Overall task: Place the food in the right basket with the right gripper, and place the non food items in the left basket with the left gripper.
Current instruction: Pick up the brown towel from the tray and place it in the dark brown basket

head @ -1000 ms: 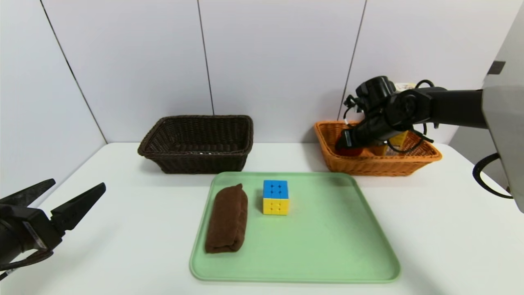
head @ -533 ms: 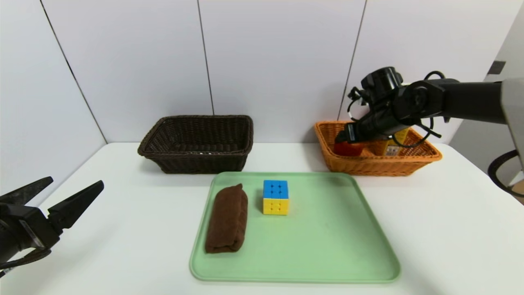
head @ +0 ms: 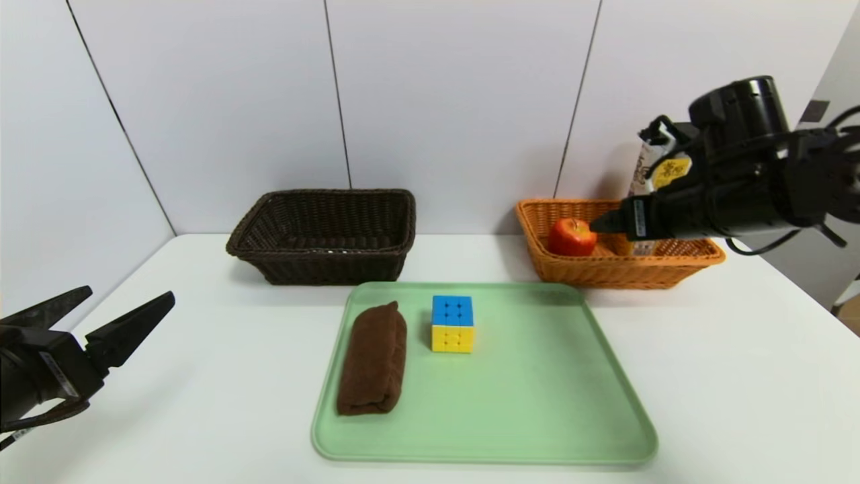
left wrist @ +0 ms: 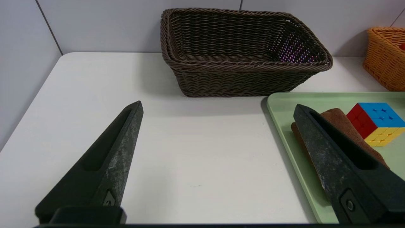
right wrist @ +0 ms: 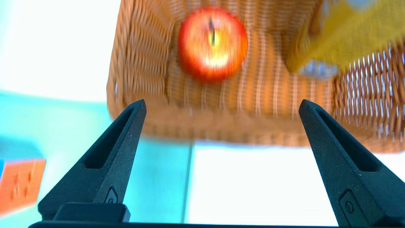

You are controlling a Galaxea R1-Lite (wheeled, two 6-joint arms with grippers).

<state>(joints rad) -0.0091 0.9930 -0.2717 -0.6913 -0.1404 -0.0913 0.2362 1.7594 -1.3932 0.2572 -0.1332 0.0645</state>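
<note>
White tabletop carries a green tray [head: 605,430] where the soft, dark brown cloth bundle [head: 372,358] lies left of centre, best pinched mid-roll by the empty, spread left gripper [head: 127,310].

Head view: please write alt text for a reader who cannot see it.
The right end effector, open, hangs over the orange basket holding an apple and snack box. A brown cloth and puzzle cube sit on the green tray; the left end effector waits open.
</note>
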